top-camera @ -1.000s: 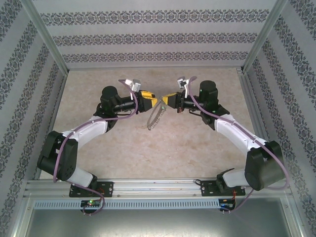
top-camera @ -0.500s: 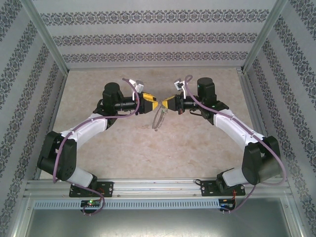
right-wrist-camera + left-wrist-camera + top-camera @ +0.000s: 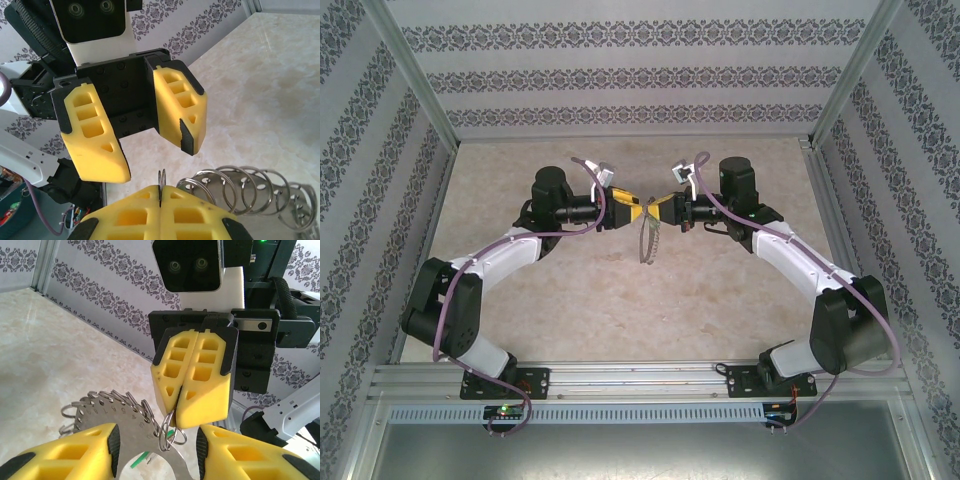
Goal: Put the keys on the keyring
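The keyring is a flat silver plate with numbered holes and a row of several split rings; it hangs below the two gripper tips. My right gripper is shut on one split ring at the plate's end. My left gripper faces it with jaws apart, one finger on either side of the pinched ring and the plate lying beyond them. Seen from the right wrist, nothing lies between the left gripper fingers. A green sliver of the key shows through the plate's hole; whether it hangs on a ring I cannot tell.
Both arms meet tip to tip above the middle of the beige tabletop. Patterned walls close in the back and sides, and an aluminium rail runs along the near edge.
The left gripper has barely moved, staying close to the right gripper. The right gripper shifted slightly. The hanging keyring swung right and now hangs straighter.
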